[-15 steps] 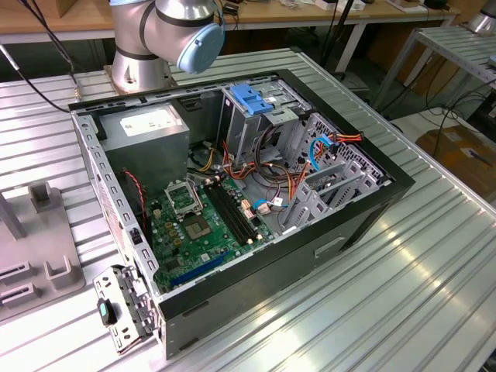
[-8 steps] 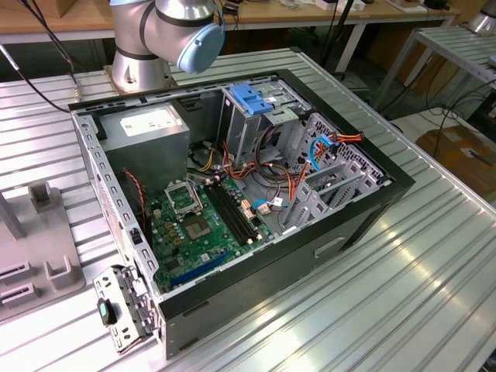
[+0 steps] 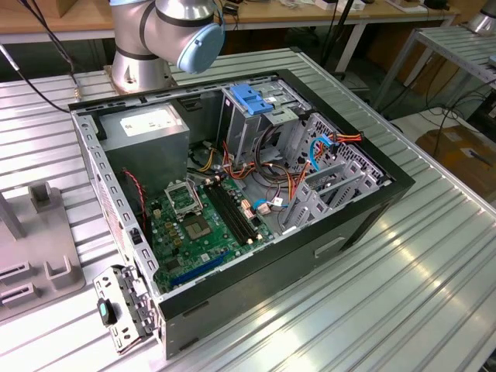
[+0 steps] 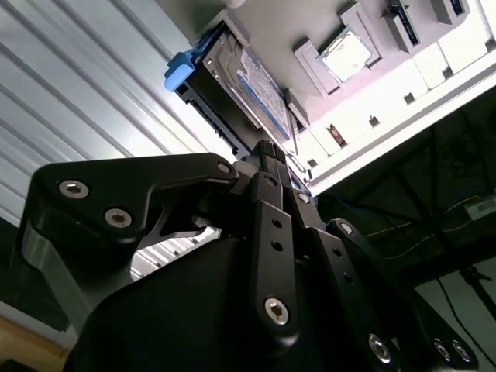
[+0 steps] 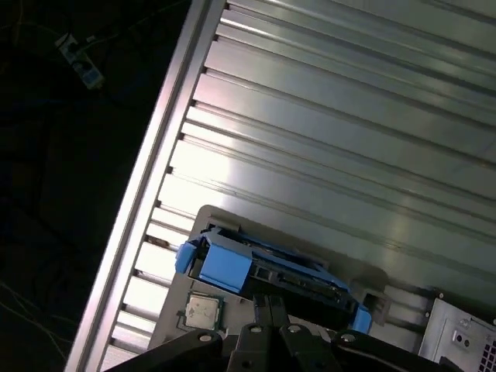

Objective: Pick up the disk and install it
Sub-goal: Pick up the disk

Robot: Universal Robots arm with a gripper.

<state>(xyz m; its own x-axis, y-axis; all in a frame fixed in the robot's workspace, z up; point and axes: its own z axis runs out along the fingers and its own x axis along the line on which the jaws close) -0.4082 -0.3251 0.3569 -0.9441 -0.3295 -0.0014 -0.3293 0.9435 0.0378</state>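
**Jaws shut beside the disk, still parked in its holder**

A ribbed metal counter carries everything here, with workbenches and trailing cables behind it. In the middle of the exterior view lies an open computer case. It has a blue bracket on its drive cage toward the upper middle of the frame. The arm rises at the top.

In both wrist views the disk stands on edge in a grey holder on the counter, not yet picked up. The gripper hangs near its exposed edge. Its jaws are closed together with nothing between them, and as far as I can see they are not touching the disk.

I'd judge the disk stiff, dense for its size and unforgiving of knocks, with smooth metal faces that could slip. The blue plastic frame looks the springier part. A hold across the two flat faces near the middle of the exposed edge seems safest to me, rather than on the blue tab at the end.
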